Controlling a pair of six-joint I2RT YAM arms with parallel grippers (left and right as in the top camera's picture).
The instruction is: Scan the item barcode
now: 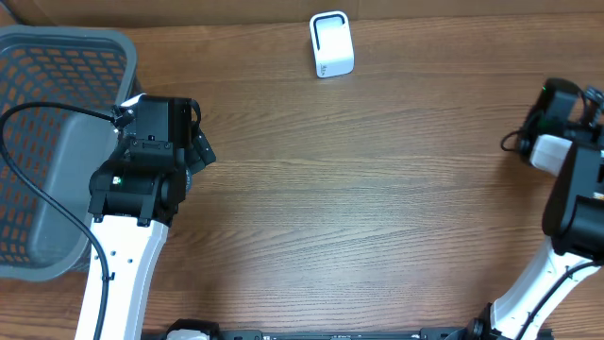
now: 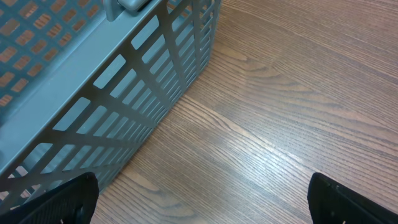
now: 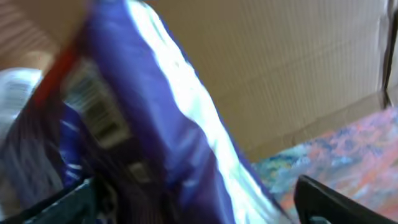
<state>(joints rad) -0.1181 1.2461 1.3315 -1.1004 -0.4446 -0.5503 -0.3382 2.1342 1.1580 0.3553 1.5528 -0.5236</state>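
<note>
right wrist view shows the blurred purple packet (image 3: 163, 118) seemingly loose inside the open right pincer (image 3: 193, 190), so grip it firmly, barcode (image 3: 99, 116) facing the white scanner (image 1: 331, 44); left pincer (image 2: 200, 183) gapes open.

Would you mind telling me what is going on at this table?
The right gripper is out at the right edge of the table with its jaws wide apart. A blue packet with a barcode sits close in front of its camera. The view is too blurred to tell if the packet is held. The left gripper hangs open and empty beside the grey basket. The white scanner stands at the far edge.
</note>
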